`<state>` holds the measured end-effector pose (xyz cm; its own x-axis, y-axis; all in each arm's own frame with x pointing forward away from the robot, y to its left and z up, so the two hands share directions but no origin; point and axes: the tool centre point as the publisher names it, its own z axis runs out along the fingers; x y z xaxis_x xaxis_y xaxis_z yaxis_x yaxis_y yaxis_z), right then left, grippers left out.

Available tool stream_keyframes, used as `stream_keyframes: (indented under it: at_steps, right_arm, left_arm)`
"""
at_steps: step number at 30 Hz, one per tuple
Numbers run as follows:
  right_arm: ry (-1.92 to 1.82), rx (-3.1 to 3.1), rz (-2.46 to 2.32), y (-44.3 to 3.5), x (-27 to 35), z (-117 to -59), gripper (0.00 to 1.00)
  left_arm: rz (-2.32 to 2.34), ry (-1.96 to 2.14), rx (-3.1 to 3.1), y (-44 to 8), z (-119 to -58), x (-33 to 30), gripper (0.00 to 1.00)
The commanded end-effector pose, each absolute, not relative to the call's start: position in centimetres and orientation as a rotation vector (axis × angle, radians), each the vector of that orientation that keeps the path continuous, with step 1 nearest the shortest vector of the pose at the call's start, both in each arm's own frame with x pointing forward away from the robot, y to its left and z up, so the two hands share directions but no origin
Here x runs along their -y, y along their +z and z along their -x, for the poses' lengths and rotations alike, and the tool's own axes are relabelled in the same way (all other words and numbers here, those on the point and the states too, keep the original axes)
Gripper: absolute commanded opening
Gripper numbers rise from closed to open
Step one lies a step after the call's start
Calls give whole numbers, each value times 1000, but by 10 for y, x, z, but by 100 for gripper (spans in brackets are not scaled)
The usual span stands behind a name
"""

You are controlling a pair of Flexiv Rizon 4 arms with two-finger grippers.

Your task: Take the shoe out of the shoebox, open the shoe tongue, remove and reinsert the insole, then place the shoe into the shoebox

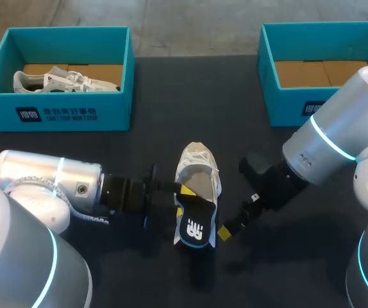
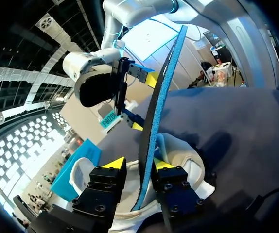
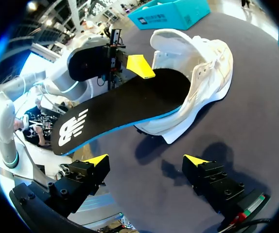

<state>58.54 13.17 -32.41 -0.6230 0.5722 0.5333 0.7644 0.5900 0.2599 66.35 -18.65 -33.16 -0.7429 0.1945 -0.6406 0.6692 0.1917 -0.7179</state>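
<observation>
The shoe (image 3: 202,63) is out of its box and sits on the dark desk (image 1: 190,102), between the two hands. It is white, and its toe points away from both of them.

The black insole (image 3: 130,102), blue along its edge, is partly drawn out. Its front end is tucked inside the shoe and the heel end sticks out into the air.

The left hand (image 2: 137,163) is at the shoe's opening with the insole running edge-on between its two fingers. One finger (image 2: 161,165) sits right against the insole. On the other side I can see a slim gap, so the hand looks released rather than clenched on it.

The right hand (image 3: 147,160) is across the insole from the left hand, near the insole but apart from it, well above the desk. Its fingers are spread wide and grasp nothing. The shoe lies ahead of it, and the insole's free end juts out ahead of it and over one of its fingers.

Well beyond the right hand, at the far edge of the desk, stands a teal shoebox (image 1: 286,106) showing only its brown cardboard floor. Well beyond the left hand stands a second shoebox (image 1: 56,115) of the same colour, with another white shoe (image 1: 68,80) lying inside it.
</observation>
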Motion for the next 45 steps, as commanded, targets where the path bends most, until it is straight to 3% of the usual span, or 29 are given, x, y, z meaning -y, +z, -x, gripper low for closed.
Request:
stream_keyframes:
  at_steps: [1, 38, 45]
  right_arm:
    - [-665, 2430, 1080, -325, -134, -584, 100]
    - [-665, 2430, 1080, -325, -134, -584, 100]
    - [-665, 2430, 1080, -325, -134, -584, 100]
  left_arm:
    - [-814, -1550, -2074, -325, -659, 186, 32]
    - [-918, -1447, -2160, -316, -649, 204, 28]
    - [-945, -1428, -2187, -319, -648, 208, 18]
